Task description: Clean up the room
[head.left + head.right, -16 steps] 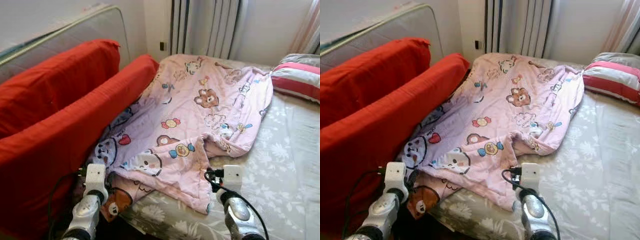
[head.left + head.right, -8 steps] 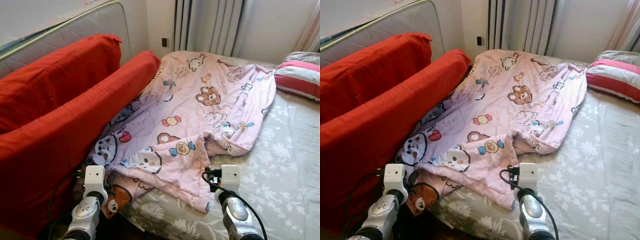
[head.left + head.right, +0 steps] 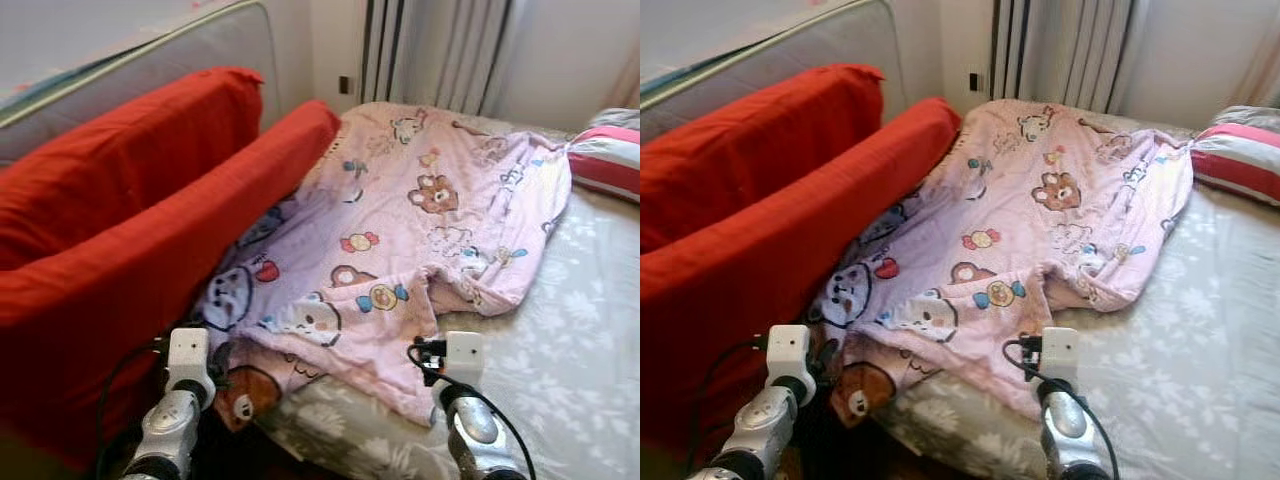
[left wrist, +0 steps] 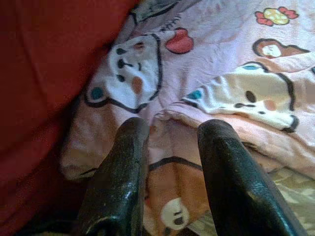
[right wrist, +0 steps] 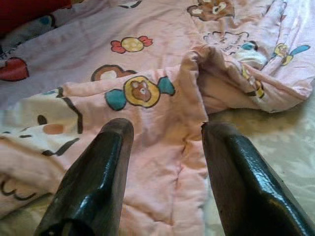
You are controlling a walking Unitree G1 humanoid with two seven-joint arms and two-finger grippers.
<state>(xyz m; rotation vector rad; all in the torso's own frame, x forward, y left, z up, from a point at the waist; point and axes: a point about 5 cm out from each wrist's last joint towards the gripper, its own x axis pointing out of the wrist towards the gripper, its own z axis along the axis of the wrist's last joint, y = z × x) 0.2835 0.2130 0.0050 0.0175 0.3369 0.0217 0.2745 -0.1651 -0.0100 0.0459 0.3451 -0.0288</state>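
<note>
**Both grippers spread, poised over the blanket's near hem**

Your left gripper has its fingers apart, holding nothing, just above the blanket's lower corner where it droops off the bed beside the red cushion. Your right gripper is likewise spread and empty, over the hem further right.

The pink cartoon blanket lies rumpled on the bed, long axis running away from you toward the curtains, the hem straight ahead of both tools. Each arm looks about equally near its own stretch of hem.

Room: cushion crowds the left arm, tight there. Open mattress on the right, up to the striped pillow. I'd expect pulling rightward to be easier.
</note>
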